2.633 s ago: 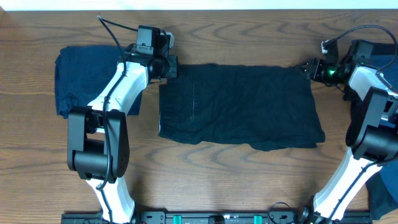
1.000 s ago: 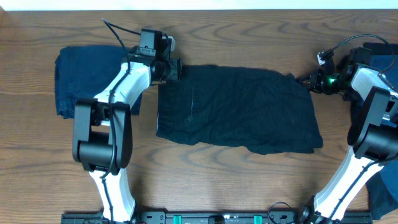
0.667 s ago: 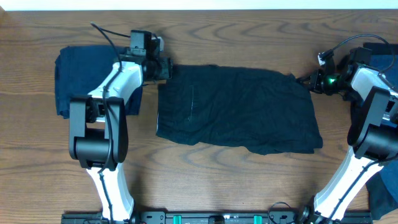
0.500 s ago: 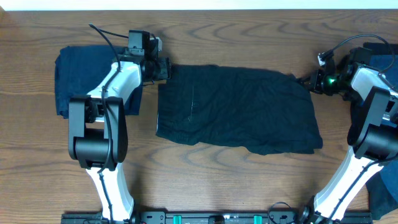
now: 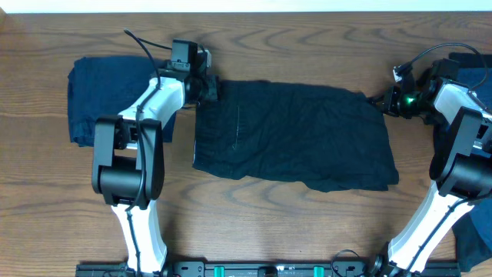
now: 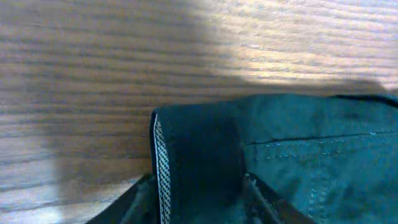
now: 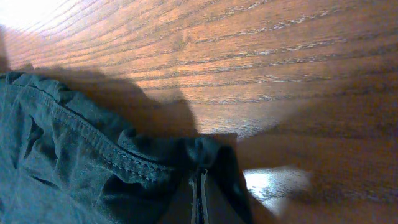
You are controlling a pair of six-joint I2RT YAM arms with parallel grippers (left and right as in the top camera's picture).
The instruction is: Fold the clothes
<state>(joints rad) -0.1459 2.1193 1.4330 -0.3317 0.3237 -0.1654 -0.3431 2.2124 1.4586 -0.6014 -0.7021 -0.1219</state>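
A black garment (image 5: pixel 296 135) of the clothes lies spread flat in the middle of the table. In the left wrist view its top-left corner (image 6: pixel 205 143) shows a pale checked inner edge. My left gripper (image 5: pixel 211 88) stands open over that corner, and its fingers (image 6: pixel 142 200) sit on either side of the cloth. At the top-right corner, my right gripper (image 5: pixel 377 100) is shut on a bunched hem (image 7: pixel 186 152). The right wrist view shows its fingertips (image 7: pixel 198 190) pressed together.
A folded navy garment (image 5: pixel 96 96) lies at the far left, partly under the left arm. More blue cloth (image 5: pixel 470 71) shows at the right edge behind the right arm and at the bottom right corner (image 5: pixel 473 238). The table is bare brown wood (image 5: pixel 292 223).
My left gripper drew back to the left, then returned right onto the garment's top-left corner, and its jaws opened wider. The right gripper and the garment's top-right corner have moved a little toward me.
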